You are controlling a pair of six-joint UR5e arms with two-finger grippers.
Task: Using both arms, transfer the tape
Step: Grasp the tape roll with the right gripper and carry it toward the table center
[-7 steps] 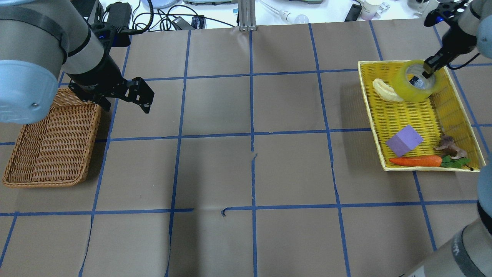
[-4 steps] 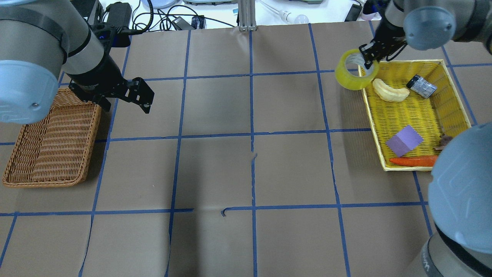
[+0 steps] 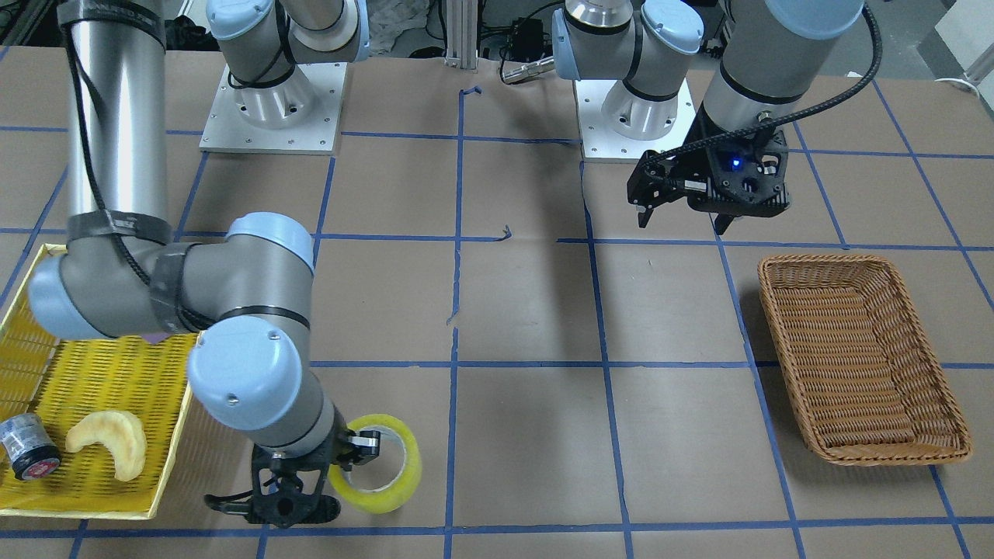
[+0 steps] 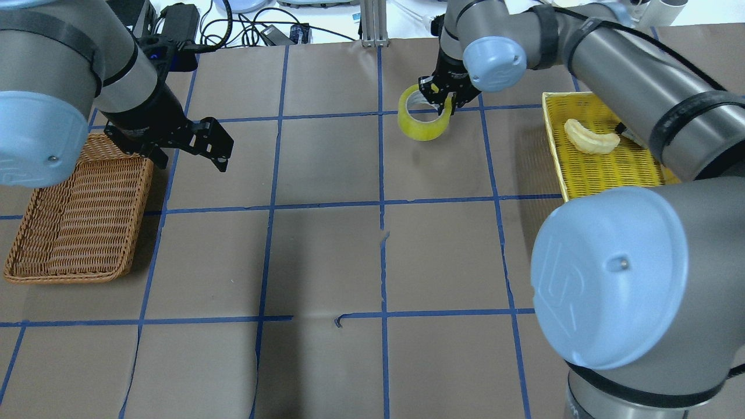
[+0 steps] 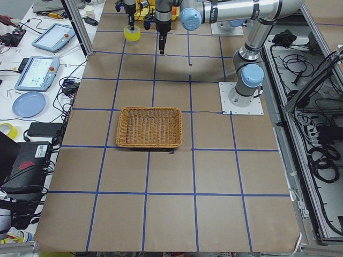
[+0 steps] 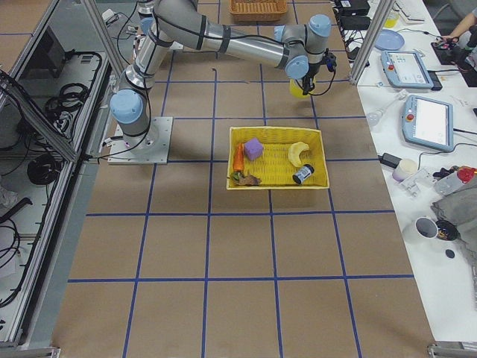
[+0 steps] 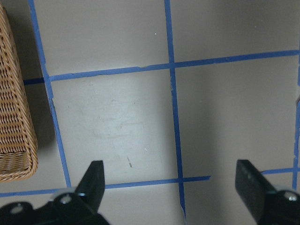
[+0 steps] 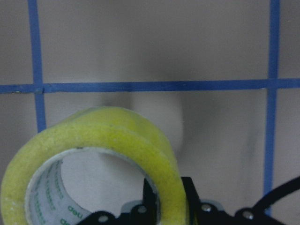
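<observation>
The yellow tape roll (image 4: pixel 424 125) hangs above the far middle of the table, just right of the centre line. My right gripper (image 4: pixel 443 103) is shut on the tape's wall, one finger inside the whitish core and one outside. This shows in the right wrist view (image 8: pixel 117 140) and in the front view (image 3: pixel 388 489). My left gripper (image 4: pixel 218 145) is open and empty. It hovers over bare table beside the wicker basket (image 4: pixel 139 221), far to the left of the tape. Its spread fingers (image 7: pixel 93 180) frame only table.
The yellow tray (image 4: pixel 556 151) at the right holds a banana-shaped piece (image 4: pixel 591 138), a small silver-black roll with a red end (image 3: pixel 27 450), a purple block (image 6: pixel 253 148) and a carrot (image 6: pixel 238 156). Cables and devices lie beyond the far edge.
My right arm lifted the tape out of the yellow tray and carried it left to the far middle of the table. The left arm has not moved.
</observation>
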